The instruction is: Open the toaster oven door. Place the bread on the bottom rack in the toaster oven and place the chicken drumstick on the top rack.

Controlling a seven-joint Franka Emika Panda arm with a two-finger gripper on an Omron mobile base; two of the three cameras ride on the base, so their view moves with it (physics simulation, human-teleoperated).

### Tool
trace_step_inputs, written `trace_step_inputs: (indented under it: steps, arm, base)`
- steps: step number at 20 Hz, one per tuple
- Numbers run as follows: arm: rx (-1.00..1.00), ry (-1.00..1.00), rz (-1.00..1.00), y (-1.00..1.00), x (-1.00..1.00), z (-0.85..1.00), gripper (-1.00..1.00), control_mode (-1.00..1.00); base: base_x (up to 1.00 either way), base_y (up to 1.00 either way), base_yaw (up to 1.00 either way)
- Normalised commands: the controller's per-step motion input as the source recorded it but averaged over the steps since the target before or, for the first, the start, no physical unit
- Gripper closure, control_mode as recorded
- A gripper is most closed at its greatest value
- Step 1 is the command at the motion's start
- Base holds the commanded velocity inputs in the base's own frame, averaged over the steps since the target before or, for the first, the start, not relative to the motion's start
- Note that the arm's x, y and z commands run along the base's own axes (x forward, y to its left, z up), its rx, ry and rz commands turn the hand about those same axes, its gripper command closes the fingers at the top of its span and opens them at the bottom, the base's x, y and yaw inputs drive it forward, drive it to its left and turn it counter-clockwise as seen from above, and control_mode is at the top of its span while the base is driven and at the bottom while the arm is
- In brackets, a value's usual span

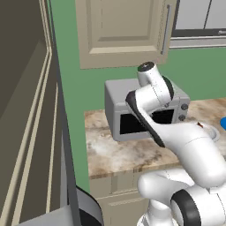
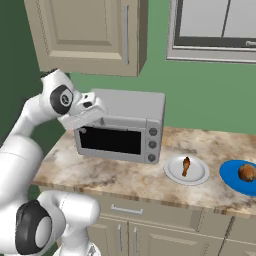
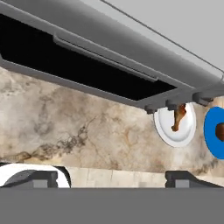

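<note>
The light-grey toaster oven (image 2: 131,107) stands on the counter against the green wall, partly behind my arm in the left base view (image 1: 115,95). Its door (image 2: 109,140) with the black glass is closed; the hand view shows the door (image 3: 65,70) and its handle bar (image 3: 105,60) from close above. Both racks are hidden behind it. My gripper (image 2: 84,120) hovers at the oven's upper left front corner, open, its tips (image 3: 111,178) wide apart with nothing between them. The chicken drumstick (image 2: 186,165) (image 3: 179,118) lies on a white plate (image 2: 196,176). The bread (image 2: 246,172) sits on a blue plate (image 2: 231,181).
Both plates lie right of the oven on the marble counter (image 2: 115,172). Dark knobs (image 2: 152,138) run down the oven's right side. A beige wall cabinet (image 2: 85,35) hangs above it, and a window (image 2: 215,30) is at the upper right. A dark tall panel (image 1: 26,110) stands at the left.
</note>
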Motion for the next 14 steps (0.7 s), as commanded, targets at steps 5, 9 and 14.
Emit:
trace_step_inputs:
  steps: [5, 9, 14]
  arm:
    - [-0.56, 0.0, 0.02, -0.17, 0.0, -0.74, -1.0, -1.0]
    - [-0.08, 0.0, 0.0, 0.01, -0.01, -0.06, -1.0, -1.0]
    - [-0.03, 0.0, 0.0, 0.0, 0.0, -0.08, -1.0, -1.0]
  base:
    - [0.0, 0.0, 0.0]
    - [0.0, 0.0, 0.0]
    - [0.0, 0.0, 0.0]
